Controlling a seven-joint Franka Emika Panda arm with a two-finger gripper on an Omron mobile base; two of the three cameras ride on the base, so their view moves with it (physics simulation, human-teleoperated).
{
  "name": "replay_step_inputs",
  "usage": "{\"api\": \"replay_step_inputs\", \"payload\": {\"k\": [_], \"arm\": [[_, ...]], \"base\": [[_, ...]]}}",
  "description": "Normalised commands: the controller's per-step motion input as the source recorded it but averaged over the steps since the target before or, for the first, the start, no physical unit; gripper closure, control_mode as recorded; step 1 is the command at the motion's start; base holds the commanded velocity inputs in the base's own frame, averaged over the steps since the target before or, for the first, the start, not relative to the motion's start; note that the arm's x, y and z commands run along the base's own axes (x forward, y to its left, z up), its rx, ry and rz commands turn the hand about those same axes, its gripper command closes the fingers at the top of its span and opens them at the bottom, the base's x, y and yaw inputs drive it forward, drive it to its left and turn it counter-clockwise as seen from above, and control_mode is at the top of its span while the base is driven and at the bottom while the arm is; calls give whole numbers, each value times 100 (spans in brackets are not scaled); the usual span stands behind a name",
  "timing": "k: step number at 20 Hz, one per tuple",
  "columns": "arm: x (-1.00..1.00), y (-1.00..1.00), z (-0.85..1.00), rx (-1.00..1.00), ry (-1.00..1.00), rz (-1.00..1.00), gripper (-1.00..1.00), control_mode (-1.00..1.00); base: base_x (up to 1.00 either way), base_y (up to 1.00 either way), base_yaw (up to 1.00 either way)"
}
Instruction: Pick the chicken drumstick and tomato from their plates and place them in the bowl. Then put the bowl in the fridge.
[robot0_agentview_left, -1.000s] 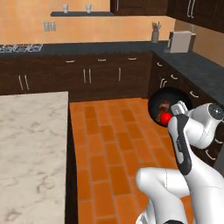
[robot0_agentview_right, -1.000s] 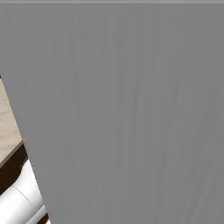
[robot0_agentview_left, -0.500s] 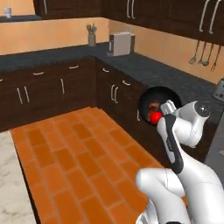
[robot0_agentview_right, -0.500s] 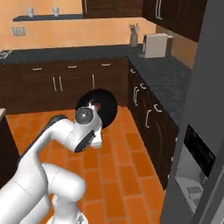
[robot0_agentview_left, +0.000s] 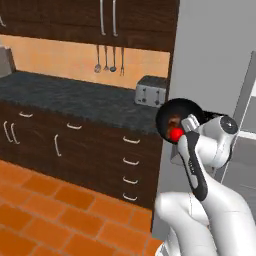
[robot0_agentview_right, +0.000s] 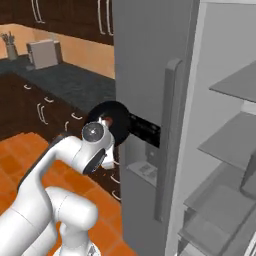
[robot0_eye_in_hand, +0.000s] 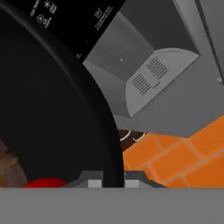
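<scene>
My gripper (robot0_eye_in_hand: 113, 180) is shut on the rim of the black bowl (robot0_eye_in_hand: 52, 109), one finger on each side of its wall. I hold the bowl (robot0_agentview_left: 176, 114) up in the air, tilted, in front of the grey fridge (robot0_agentview_left: 215, 55). Inside it lie the red tomato (robot0_agentview_left: 176, 134) and the brown chicken drumstick (robot0_agentview_left: 173, 122); the tomato (robot0_eye_in_hand: 43, 182) also peeks up at the bowl's bottom edge. The bowl (robot0_agentview_right: 112, 122) hangs just before the fridge's black dispenser panel (robot0_agentview_right: 146, 131). The plates are out of view.
The fridge's left door with its long handle (robot0_agentview_right: 166, 140) is closed; to its right, open grey shelves (robot0_agentview_right: 230, 150) show. A dark counter (robot0_agentview_left: 65, 97) with a toaster (robot0_agentview_left: 151, 91) and drawers runs on the left. Orange tile floor (robot0_agentview_left: 45, 215) lies below.
The whole view has swung from the kitchen corner round to the fridge, so the base has turned. The bowl stays held in the gripper with the food inside.
</scene>
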Motion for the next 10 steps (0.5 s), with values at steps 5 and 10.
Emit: {"api": "replay_step_inputs", "payload": {"k": [5,10], "arm": [[0,0,0,0,0,0,100,100],[0,0,0,0,0,0,100,100]], "base": [[24,-10,-96],[9,-2,-92]]}}
